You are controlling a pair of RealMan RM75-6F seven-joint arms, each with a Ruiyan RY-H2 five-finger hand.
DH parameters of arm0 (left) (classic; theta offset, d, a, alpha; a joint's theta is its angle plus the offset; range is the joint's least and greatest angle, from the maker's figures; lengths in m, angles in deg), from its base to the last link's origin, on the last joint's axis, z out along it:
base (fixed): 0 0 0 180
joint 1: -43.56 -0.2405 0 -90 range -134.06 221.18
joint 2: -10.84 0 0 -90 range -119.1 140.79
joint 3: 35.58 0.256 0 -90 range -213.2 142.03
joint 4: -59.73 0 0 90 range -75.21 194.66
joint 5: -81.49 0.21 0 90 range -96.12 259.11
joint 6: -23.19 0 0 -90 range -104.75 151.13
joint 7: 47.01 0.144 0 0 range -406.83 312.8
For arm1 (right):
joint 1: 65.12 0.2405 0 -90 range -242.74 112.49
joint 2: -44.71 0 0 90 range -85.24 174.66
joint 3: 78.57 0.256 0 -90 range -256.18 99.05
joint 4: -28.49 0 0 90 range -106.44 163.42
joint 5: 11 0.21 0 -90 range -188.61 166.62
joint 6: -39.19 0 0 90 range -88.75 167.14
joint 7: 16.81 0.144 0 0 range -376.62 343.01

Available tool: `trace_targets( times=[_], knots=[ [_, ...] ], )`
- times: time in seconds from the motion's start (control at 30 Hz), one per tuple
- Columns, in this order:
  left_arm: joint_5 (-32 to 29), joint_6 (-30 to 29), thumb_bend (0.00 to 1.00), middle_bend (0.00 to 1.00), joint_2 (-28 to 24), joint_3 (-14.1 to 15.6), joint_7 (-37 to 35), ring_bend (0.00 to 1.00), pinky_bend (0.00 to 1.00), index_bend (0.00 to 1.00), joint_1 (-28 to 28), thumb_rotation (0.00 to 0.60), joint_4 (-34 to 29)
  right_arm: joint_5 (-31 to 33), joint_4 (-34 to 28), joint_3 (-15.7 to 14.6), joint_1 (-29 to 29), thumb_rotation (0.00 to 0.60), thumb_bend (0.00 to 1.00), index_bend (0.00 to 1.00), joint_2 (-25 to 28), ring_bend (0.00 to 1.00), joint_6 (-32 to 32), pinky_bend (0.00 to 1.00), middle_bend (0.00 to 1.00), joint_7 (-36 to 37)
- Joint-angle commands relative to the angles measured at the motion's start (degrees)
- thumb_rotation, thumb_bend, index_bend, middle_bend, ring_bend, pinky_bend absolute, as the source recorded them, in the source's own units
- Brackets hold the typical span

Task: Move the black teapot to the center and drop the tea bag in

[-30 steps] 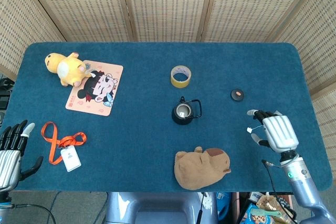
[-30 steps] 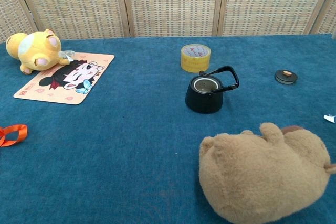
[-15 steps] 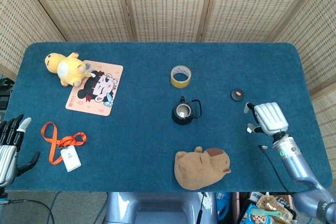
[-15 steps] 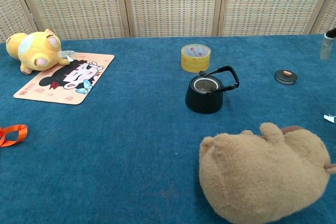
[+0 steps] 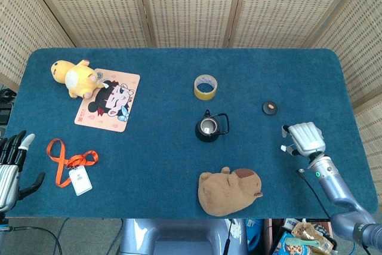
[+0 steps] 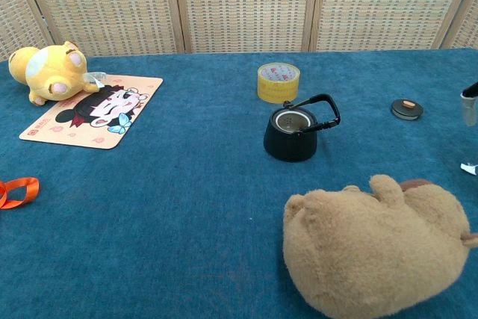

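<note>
The black teapot [image 5: 207, 128] [image 6: 291, 134] stands upright near the table's middle, lid off, handle tipped to the right. Its small round lid [image 5: 270, 107] [image 6: 406, 109] lies further right. A small white tea bag [image 5: 285, 148] [image 6: 468, 169] lies on the cloth by the right edge. My right hand [image 5: 304, 137] hovers just above it, fingers nearly level and holding nothing; the chest view catches only a fingertip [image 6: 469, 102]. My left hand [image 5: 12, 168] hangs off the table's front left corner, fingers spread and empty.
A yellow tape roll [image 5: 205, 86] [image 6: 278, 82] sits behind the teapot. A brown plush [image 5: 228, 190] [image 6: 373, 244] lies at the front. At the left are a yellow plush [image 5: 73, 76], a cartoon mat [image 5: 108, 100] and an orange lanyard with badge [image 5: 68, 162].
My right hand has moved downward and drawn in over the tea bag. My left hand has barely moved at the table's corner. The teapot and tea bag have not moved.
</note>
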Motion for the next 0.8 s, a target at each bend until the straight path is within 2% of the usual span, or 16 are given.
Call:
trace_targets(
  times=[0.03,0.8],
  knots=[
    [-0.2,0.2,0.34,0.0,0.0,-0.2,-0.2,0.0,0.0,0.0,-0.2,0.6,0.1,0.6,1.6,-0.7,0.5,0.6,0.43,0.52,-1.3,0.99,-1.1,0.99,0.92,-0.3],
    [-1.4,2.4,0.34,0.0,0.4,-1.6,-1.1,0.0,0.0,0.0,-1.1,0.6,1.2,4.3,11.3,-2.1,3.6,0.6,0.47,0.55,-8.4,0.99,-7.3,0.99,0.92,-1.9]
  ],
)
